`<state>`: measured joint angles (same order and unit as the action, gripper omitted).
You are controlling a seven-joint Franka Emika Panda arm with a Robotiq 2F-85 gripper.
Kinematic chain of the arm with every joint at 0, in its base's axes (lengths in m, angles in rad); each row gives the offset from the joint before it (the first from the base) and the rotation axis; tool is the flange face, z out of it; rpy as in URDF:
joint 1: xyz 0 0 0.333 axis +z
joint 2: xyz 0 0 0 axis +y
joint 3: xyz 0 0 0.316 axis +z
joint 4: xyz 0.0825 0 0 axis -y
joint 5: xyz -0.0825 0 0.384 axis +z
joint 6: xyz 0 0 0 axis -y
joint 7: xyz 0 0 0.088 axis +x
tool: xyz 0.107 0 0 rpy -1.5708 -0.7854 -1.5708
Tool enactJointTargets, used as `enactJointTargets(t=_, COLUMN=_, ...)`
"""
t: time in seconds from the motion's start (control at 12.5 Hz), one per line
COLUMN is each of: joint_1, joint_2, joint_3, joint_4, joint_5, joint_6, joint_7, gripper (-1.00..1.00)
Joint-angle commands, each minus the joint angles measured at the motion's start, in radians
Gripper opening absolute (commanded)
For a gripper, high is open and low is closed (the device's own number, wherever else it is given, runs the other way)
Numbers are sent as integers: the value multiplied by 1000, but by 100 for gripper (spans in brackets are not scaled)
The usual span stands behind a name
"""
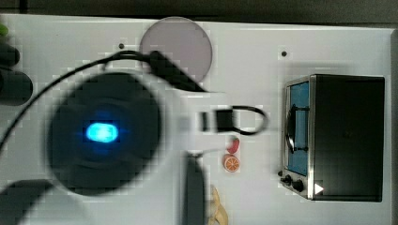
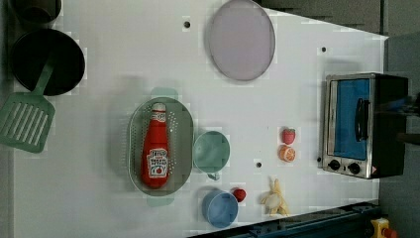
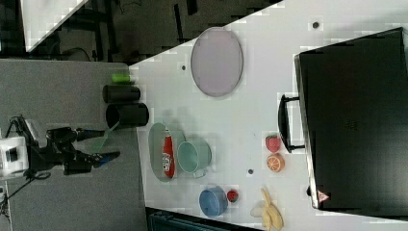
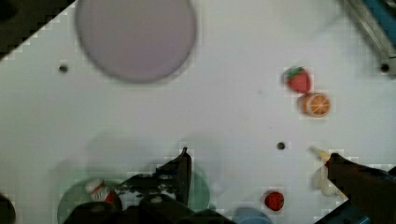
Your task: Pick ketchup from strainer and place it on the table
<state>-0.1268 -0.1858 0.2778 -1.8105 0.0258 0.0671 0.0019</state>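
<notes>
My gripper hangs high above the table with its fingers spread wide apart and nothing between them. The ketchup lies flat inside the strainer, lengthwise, its white cap toward the left view's top and its label facing up. In the wrist view the cap and a bit of red show beside my near finger, well below me. A green cup stands just beside the strainer on the left view's right, and a blue cup sits below that, with a small red piece next to it. Farther to the left view's right are a strawberry and an orange slice, touching or nearly so, then the toaster oven. A grey plate lies toward the left view's top.
</notes>
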Motion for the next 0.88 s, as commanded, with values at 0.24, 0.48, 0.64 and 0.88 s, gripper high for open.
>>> enactJointTargets(t=0.24, joint_1=47, joint_2=94, joint_3=266, joint_4=-23, joint_5=7, joint_6=63, joint_7=37, gripper=100)
enactJointTargets(t=0.48, joint_1=51, joint_2=160, joint_3=401, joint_4=-46, joint_5=7, joint_6=142, joint_7=37, gripper=100)
enactJointTargets(t=0.64, joint_1=52, joint_2=208, joint_3=470, joint_4=-91, joint_5=6, joint_6=238, joint_7=37, gripper=100)
enactJointTargets(t=0.88, joint_1=55, joint_2=272, joint_3=532, joint_4=-206, joint_5=-9, joint_6=455, joint_7=45, gripper=100)
